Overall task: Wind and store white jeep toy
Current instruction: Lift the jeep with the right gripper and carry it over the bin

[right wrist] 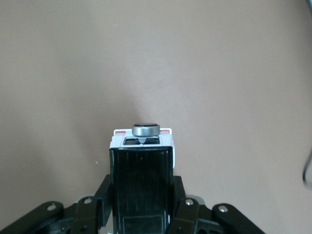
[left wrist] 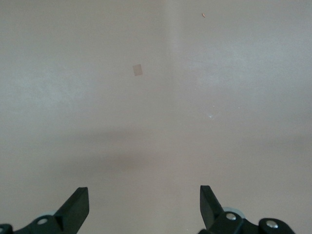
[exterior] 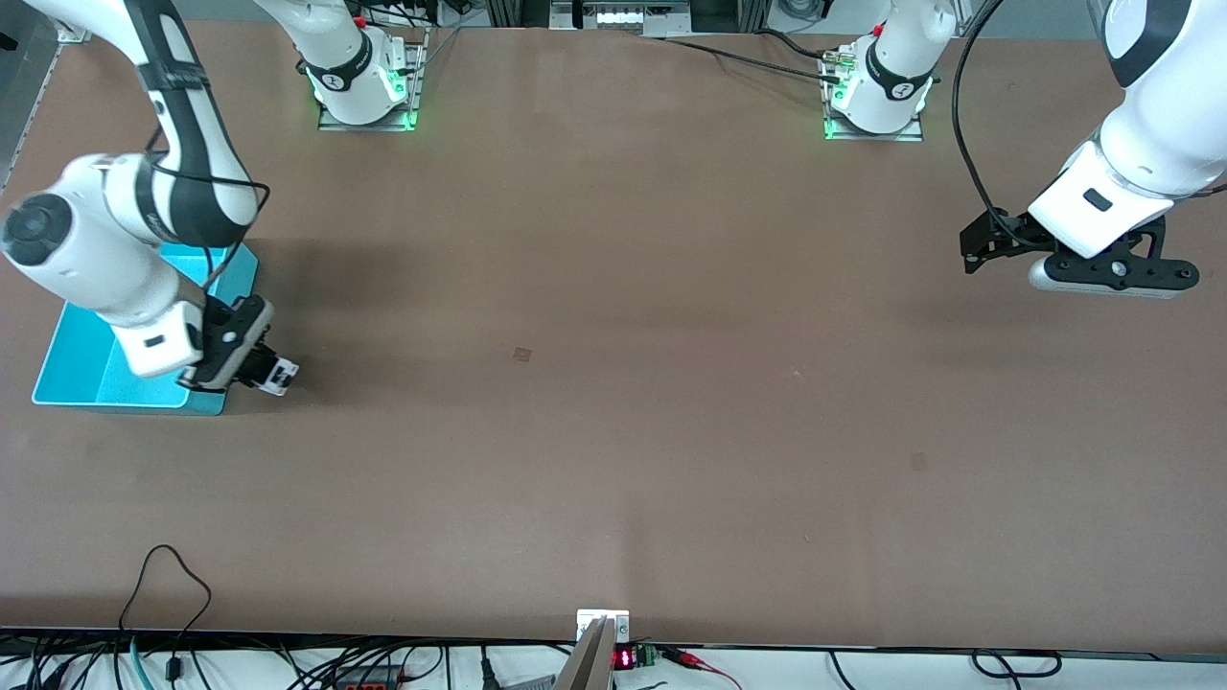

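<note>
The white jeep toy point(exterior: 278, 375) is being clamped by the right gripper point(exterior: 261, 369), long axis along the fingers, spare-wheel end pointing out toward 4 o'clock, high over the brown table point(exterior: 613, 383) beside the cyan bin point(exterior: 81, 369). The left gripper point(exterior: 978, 251) is being kept waiting, fingers apart

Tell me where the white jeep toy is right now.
The white jeep toy is clamped in the right hand at the right arm's end of the table, just beside the cyan bin, not yet in it.
</note>
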`<move>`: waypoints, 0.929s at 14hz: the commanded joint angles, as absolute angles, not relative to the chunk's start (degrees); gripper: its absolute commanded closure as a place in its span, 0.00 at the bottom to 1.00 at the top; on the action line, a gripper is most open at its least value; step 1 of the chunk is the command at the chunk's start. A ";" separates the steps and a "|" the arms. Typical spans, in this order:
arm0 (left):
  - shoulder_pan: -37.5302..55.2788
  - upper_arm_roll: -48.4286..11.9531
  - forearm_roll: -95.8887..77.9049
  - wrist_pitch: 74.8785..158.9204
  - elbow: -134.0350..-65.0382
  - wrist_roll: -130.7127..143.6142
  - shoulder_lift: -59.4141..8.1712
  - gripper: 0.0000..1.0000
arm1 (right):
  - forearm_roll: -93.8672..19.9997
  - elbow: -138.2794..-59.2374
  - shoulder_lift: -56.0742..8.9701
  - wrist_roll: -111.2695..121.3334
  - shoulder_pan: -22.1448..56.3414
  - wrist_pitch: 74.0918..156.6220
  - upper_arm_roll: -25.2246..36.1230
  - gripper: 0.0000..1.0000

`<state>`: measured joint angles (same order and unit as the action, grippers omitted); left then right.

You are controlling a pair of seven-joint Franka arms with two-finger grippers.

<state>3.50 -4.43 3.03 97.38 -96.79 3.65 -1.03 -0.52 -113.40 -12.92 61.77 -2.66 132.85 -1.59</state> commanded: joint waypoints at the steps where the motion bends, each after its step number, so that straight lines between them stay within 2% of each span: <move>1: 3.16 -4.57 2.29 96.15 -95.89 2.72 -0.79 0.00 | -1.14 -113.73 -10.29 53.12 -3.08 130.26 0.78 1.00; 4: 3.16 -4.57 2.37 96.15 -95.89 2.72 -0.79 0.00 | 0.43 -113.73 -9.05 38.29 -3.08 125.88 3.86 1.00; 9: 3.16 -4.57 2.37 96.15 -95.89 2.72 -0.79 0.00 | 2.81 -115.04 -8.52 28.40 -3.51 125.68 10.89 1.00; 13: 3.16 -4.57 2.37 96.15 -95.89 2.64 -0.79 0.00 | 4.65 -119.43 -8.79 21.81 -7.20 126.47 11.87 1.00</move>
<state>3.50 -4.43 3.03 97.36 -96.77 3.65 -1.03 2.85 -116.60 -9.96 25.95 -5.60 126.24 12.41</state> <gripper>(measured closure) 0.000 0.489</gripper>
